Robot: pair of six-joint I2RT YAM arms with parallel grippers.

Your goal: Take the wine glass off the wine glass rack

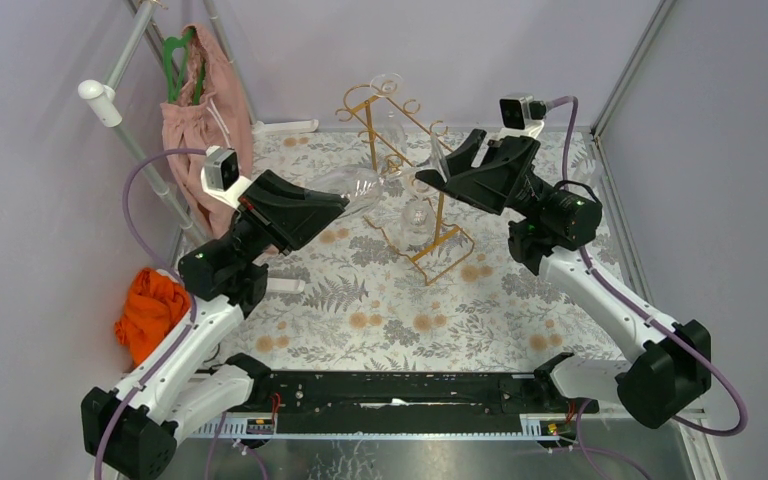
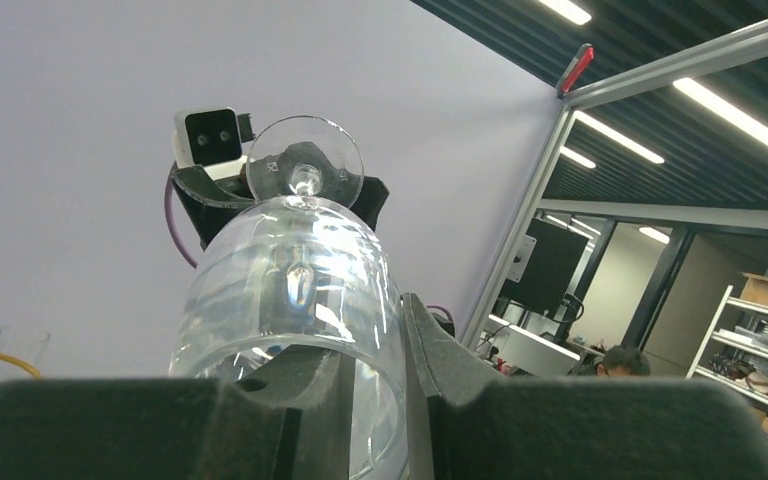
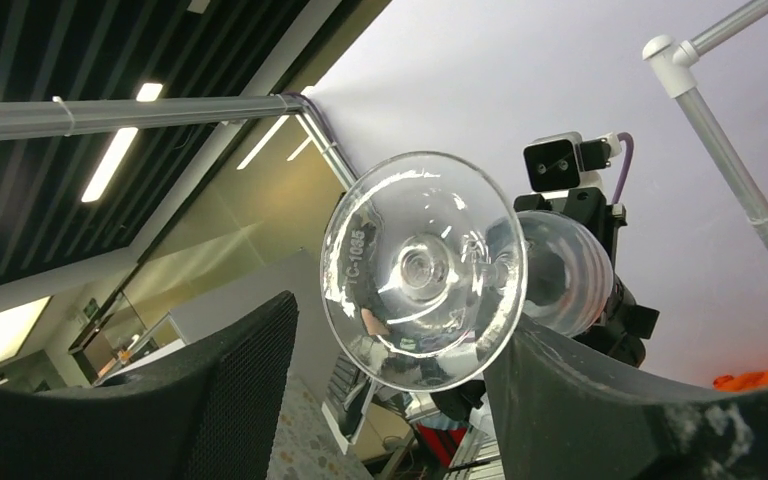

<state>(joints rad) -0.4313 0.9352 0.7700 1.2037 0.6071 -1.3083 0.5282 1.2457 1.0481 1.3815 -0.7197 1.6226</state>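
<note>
A clear wine glass [image 1: 365,184] lies on its side in the air, just in front of the gold wire wine glass rack [image 1: 441,222]. My left gripper [image 1: 345,200] is shut on the bowl's wall. In the left wrist view one finger sits inside the bowl [image 2: 295,290] and the other outside it, the left gripper [image 2: 375,345] pinching the glass wall. My right gripper [image 1: 428,172] stands open around the round foot. In the right wrist view the foot [image 3: 422,268] hangs between the spread fingers of the right gripper [image 3: 390,335], close to the right-hand finger [image 3: 560,400].
More glasses hang on the rack, one at the top [image 1: 387,82] and one low down [image 1: 417,218]. A pink cloth [image 1: 205,110] hangs on a white pipe stand [image 1: 120,110] at the back left. An orange cloth [image 1: 150,310] lies at the left edge. Walls close in both sides.
</note>
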